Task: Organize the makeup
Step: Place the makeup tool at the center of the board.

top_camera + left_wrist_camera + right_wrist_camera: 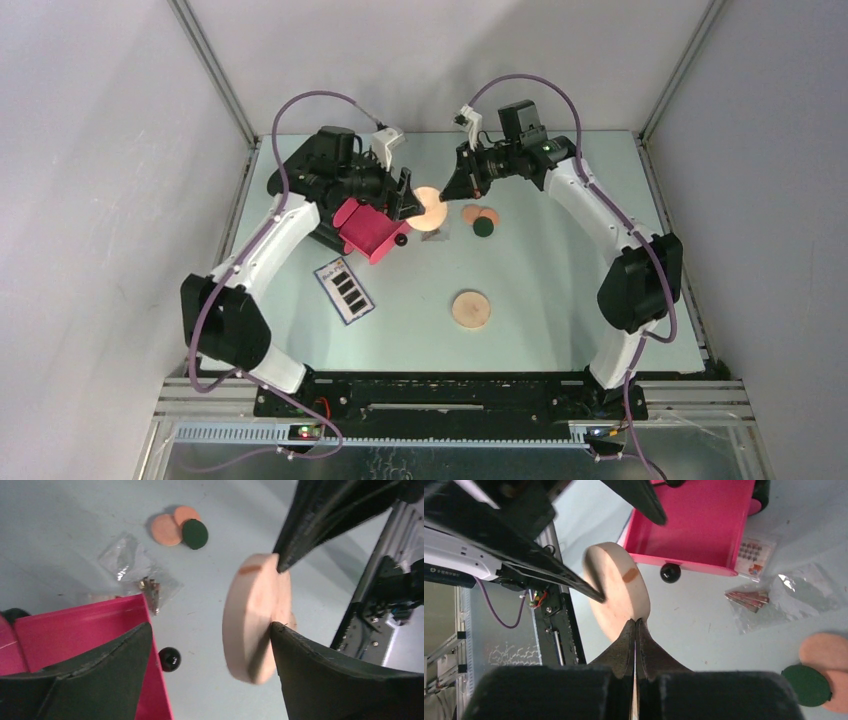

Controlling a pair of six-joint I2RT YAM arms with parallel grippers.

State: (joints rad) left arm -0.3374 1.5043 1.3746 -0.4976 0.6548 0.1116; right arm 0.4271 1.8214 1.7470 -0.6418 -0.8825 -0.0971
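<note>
Got one tan disc (252,615) held face up in the air above the table (560,260), tilted a bit, right in front of the pulled-out pink drawer (75,630). It's lifted well off the surface.

Looking at the left gripper (210,630): spread wide, with only one finger (320,670) touching the disc's flat side near its edge, and the other finger hanging over the drawer. Seeing the right gripper (635,622) pressed together, the disc's rim held in the fingertips. So basically held up by the right gripper, with one left finger touching it.

Also spotting the drawer's black knob (169,659) just beside the disc's lower edge. Past that, got a crinkly clear packet (135,567) flat on the table near the drawer's corner, with a few small bits inside. Further along, two peach rounds (166,529) overlapping, plus a dark-green round (194,533) lying partly over them.

Back toward the arm bases, got the second tan disc (471,309) lying flat, well apart from the rest, and the flat black-panned palette (343,290) beside the left arm.
</note>
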